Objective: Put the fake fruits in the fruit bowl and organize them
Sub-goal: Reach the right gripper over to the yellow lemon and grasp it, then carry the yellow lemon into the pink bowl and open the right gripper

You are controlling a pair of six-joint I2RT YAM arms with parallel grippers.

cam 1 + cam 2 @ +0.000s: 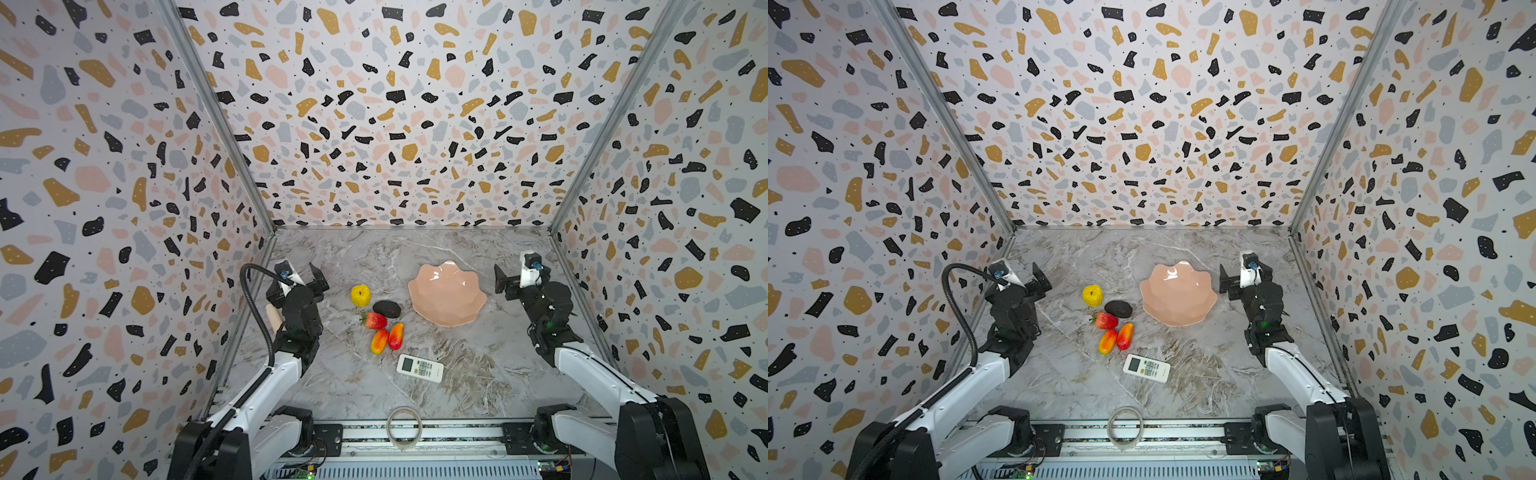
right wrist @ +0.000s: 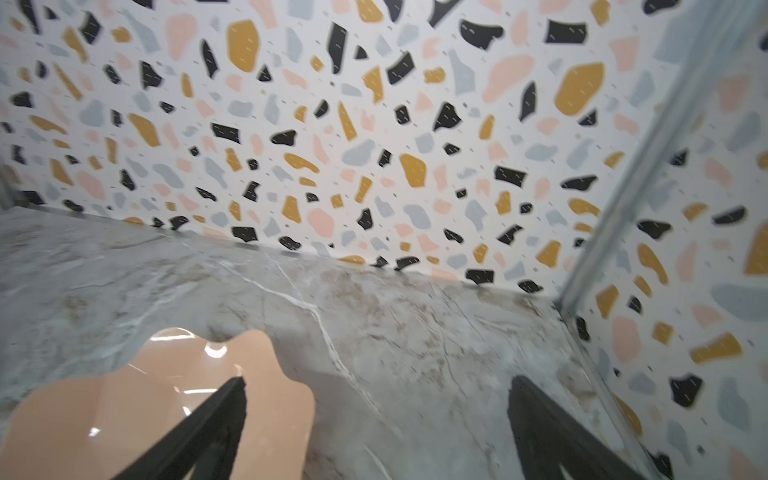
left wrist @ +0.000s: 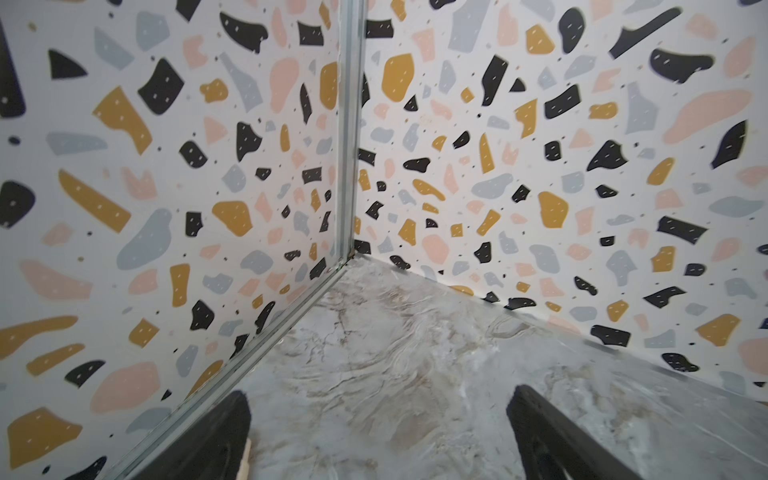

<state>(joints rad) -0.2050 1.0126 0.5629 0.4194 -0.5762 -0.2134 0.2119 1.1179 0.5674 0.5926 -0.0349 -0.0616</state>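
Nothing placed yet: both claws released and empty, the bowl bare, all five fruits on the table.

In both top views the marble table [image 1: 478,374] fills the lower middle. The fruit bowl [image 1: 446,295] sits right of centre, with the right gripper [image 1: 505,284] just beside its right rim and the left gripper [image 1: 319,279] at the left edge. Each wrist view shows its jaws spread wide with nothing between them. A tape ring [image 1: 404,427] lies at the bottom and a remote [image 1: 419,368] just below the fruit cluster left of the bowl. That cluster is the dark oval [image 1: 387,309], a mango [image 1: 379,341] beside a second mango [image 1: 396,336], the strawberry [image 1: 376,320] and the yellow fruit [image 1: 360,295]. The fruits lie so close together that wide jaws coming down on one would likely knock its neighbours rolling. The shallow, glossy bowl may also let a dropped fruit skid out, or slide if the nearby gripper bumps it.
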